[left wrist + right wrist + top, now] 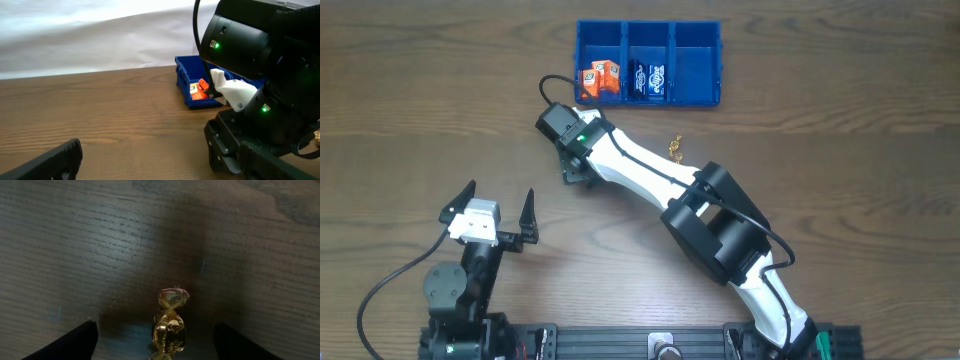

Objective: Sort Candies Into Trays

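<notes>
Closest, by the arm bases: left gripper (501, 190) over the brown table (400, 120), fingers spread wide apart, nothing between them. Well apart from all the candy.

A bit farther out, stretched across from the right side toward the middle: right arm (640, 175), white and black, with a small green light. At its end, right gripper (155, 327), pointing down at the table, fingers wide apart too, not squeezing anything. Between those two fingers, lying on the wood: a gold candy (169, 325), shiny wrapper twisted at one end, touching neither finger.

Just beside the right arm, on its far side: a second gold candy (674, 148), small, alone on the table.

Farthest out: blue tray (695, 75) with three boxes side by side. In the left box, orange candies (600, 80). In the middle box, two blue candies (650, 80). Near the tray's left corner, the wrist of the right arm, not touching it.
</notes>
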